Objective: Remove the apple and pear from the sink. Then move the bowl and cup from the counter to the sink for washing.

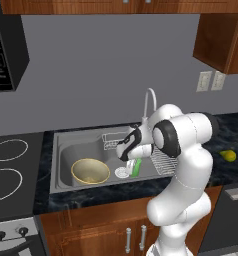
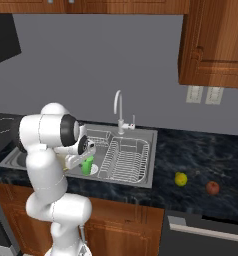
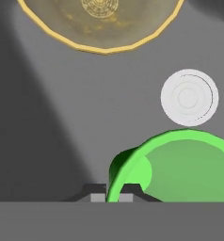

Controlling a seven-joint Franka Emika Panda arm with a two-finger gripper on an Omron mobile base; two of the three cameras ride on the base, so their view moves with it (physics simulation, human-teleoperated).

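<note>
My gripper (image 3: 113, 193) is shut on the rim of the bright green cup (image 3: 180, 164), with the cup's wall pinched between its two fingertips. It holds the cup (image 1: 136, 168) low inside the sink (image 1: 56, 165), tilted, just beside the round white drain (image 3: 189, 98). The tan bowl (image 1: 90, 171) sits upright on the sink floor to the cup's left, and its rim (image 3: 100, 47) lies ahead of the hand. The pear (image 2: 180, 179) and the apple (image 2: 212, 188) lie side by side on the black counter (image 2: 201, 150), right of the sink.
A wire rack (image 2: 126, 159) fills the sink's right half and a smaller one (image 1: 112, 140) sits at the back. The chrome faucet (image 1: 150, 102) arches over the rear rim. The stovetop (image 1: 8, 165) lies to the left, with wooden cabinets above.
</note>
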